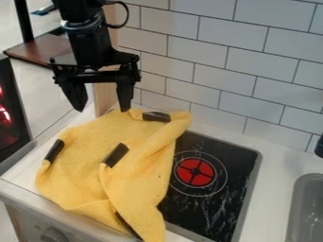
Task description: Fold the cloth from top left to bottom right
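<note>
Rumpled yellow cloth with black patches (75,175): long axis runs from near white-tiled wall (217,71) toward white worktop (274,158) front (slightly aslant). Black two-finger tool (101,108): spread.

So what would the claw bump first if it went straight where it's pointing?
Probably the top part of the yellow cloth, since the claw points down towards it, but depth is hard to judge.

Soft, matt, slightly rough fabric makes up the yellow cloth (79,156). Beside it, the stovetop (213,203) looks glossy and smooth. Behind the cloth, the wall tiles (227,90) have a smooth, lightly shiny finish.
</note>
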